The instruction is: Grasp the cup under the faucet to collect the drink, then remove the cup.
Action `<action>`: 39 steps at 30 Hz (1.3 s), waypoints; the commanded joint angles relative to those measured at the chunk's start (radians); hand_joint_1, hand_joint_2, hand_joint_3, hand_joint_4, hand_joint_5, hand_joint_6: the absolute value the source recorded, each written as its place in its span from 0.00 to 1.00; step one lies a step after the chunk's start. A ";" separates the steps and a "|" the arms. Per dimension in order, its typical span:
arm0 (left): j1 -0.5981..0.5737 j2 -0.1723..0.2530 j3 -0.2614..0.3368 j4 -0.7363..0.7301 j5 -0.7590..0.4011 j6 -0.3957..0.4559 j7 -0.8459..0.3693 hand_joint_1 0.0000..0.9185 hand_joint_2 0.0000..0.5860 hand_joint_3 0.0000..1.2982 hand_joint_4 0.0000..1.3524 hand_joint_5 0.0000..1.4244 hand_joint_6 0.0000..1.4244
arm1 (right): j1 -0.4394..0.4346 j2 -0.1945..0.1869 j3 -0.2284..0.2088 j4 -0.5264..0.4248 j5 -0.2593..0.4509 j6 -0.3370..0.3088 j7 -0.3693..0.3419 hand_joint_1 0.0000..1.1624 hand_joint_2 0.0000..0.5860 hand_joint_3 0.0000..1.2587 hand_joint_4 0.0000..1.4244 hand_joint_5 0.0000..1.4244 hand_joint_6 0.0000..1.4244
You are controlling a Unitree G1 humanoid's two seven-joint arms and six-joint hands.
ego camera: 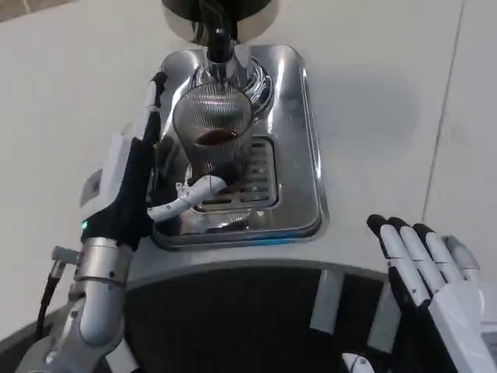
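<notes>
A clear ribbed glass cup (215, 140) with dark drink in its bottom stands on the steel drip tray (299, 194), directly under the black faucet spout (217, 39). My left hand (136, 175) is at the cup's left side. Its fingers reach up along the cup's left wall and its thumb (190, 194) lies across the front of the cup's base. The fingers are spread, and whether they press on the glass I cannot tell. My right hand (427, 280) hangs open at the lower right, off the tray, fingers apart and holding nothing.
The drip tray's slotted grate (260, 175) lies under and right of the cup. The machine's round dark head (221, 12) sits at the top. White tabletop (388, 101) spreads to the right. The table's dark front edge (256, 318) runs below the tray.
</notes>
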 commanded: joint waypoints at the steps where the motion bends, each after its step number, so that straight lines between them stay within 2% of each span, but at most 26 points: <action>1: -0.007 -0.005 -0.015 0.019 0.005 -0.014 0.021 0.39 0.08 0.00 0.00 0.08 0.10 | 0.005 0.013 -0.005 -0.006 0.010 0.000 0.020 0.38 0.69 0.00 0.00 0.00 0.00; 20: -0.039 -0.043 -0.020 0.051 0.001 -0.012 0.049 0.43 0.09 0.00 0.00 0.15 0.16 | 0.029 0.053 -0.010 -0.048 0.018 0.004 0.086 0.37 0.69 0.00 0.00 0.00 0.00; 29: -0.052 -0.057 -0.055 0.070 0.035 0.044 0.104 0.47 0.11 0.00 0.00 0.18 0.18 | 0.019 0.090 0.003 -0.055 0.012 0.016 0.122 0.36 0.69 0.00 0.00 0.00 0.00; 39: -0.067 -0.076 -0.062 0.083 0.036 0.050 0.137 0.47 0.12 0.00 0.00 0.23 0.24 | 0.007 0.117 -0.002 -0.063 0.008 0.031 0.166 0.35 0.69 0.00 0.00 0.00 0.00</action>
